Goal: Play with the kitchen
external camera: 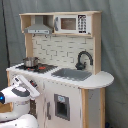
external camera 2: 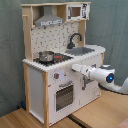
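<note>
We see the kitchen standing upright in both exterior views, white with light-wood edges. Its counter holds a grey sink with a black faucet, and a pot on the stovetop. Above sit a hood and microwave; the oven door is closed.
</note>
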`<state>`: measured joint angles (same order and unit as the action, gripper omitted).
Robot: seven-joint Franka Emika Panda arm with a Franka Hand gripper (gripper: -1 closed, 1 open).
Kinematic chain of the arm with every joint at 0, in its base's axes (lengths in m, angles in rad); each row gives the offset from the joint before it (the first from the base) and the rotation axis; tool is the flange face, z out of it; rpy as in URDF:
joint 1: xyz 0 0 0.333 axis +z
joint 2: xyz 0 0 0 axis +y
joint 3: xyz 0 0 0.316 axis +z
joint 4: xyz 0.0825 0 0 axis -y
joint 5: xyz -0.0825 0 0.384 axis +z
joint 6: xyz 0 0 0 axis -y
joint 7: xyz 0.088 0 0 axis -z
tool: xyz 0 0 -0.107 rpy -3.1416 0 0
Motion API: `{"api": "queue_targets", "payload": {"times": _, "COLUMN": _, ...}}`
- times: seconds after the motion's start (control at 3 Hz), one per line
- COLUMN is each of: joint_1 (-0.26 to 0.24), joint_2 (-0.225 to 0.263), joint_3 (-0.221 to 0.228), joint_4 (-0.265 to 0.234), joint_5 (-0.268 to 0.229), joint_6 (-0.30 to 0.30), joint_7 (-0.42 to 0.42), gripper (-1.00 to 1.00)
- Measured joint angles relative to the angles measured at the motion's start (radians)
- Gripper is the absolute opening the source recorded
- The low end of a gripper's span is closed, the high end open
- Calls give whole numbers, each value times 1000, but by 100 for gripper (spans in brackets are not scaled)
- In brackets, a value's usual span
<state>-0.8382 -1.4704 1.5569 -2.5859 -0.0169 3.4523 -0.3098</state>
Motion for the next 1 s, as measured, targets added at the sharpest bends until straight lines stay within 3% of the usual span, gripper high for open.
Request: {"api": "queue_targets", "payload": {"times": 1.0, "joint_1": 0, "joint_2": 0, "joint_3": 1, "joint_4": -1, "joint_5": 0, "joint_6": 0, "joint_7": 332, "gripper": -100}}
